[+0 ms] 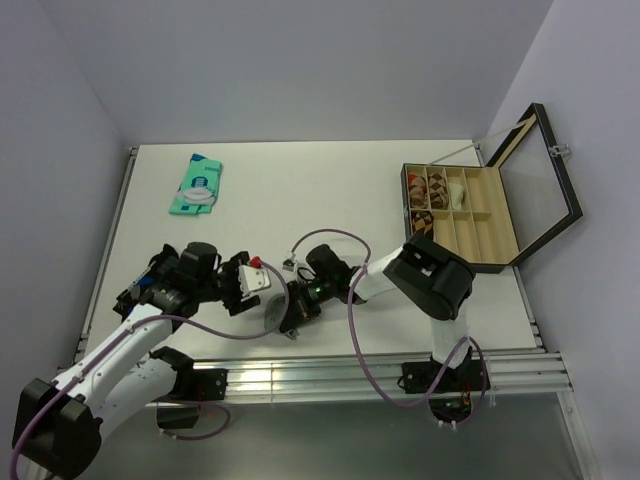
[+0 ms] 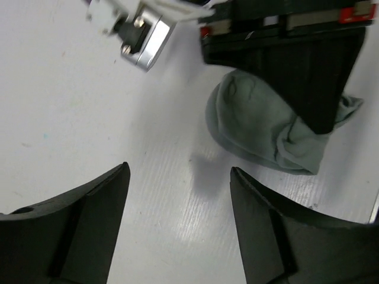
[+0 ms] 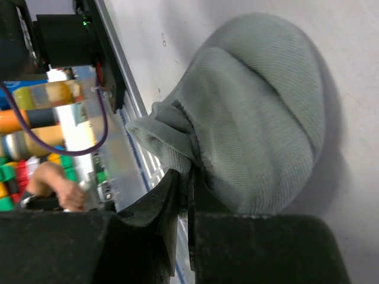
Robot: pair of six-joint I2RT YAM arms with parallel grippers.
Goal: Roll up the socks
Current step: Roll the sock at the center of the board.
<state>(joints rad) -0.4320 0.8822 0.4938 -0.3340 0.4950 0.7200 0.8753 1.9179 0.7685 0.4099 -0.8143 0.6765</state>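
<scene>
"At the near edge of the table (image 1: 300,190), what holds the grey sock (image 3: 260,112)?" asks the senior inspector.

"The right gripper (image 3: 190,195), sir. It is clamped on a bunched fold at the cuff. The rest of the sock lies on the tabletop as a rounded bundle, just beside the metal rail (image 1: 380,372). The left gripper (image 2: 179,171) hovers near it with its fingers apart and nothing between them. I cannot find a beige sock in any view."

"Risks?"

"Three, in my judgement. The pinch takes only a thin fold, so a pull could slip it free and the bundle would spring open. The sock sits close to the rail, so a drag that way could catch it or carry it off the edge. The two grippers are crowded over one small item, so a careless approach by the left could strike the right."

"Anything else about?"

"A teal packet (image 1: 197,184) at the far left and an open compartment box (image 1: 480,225) at the right, with its lid (image 1: 545,185) raised. Both stand well apart from the sock, and neither obstructs. Only the right gripper itself stands in the left's way."
</scene>
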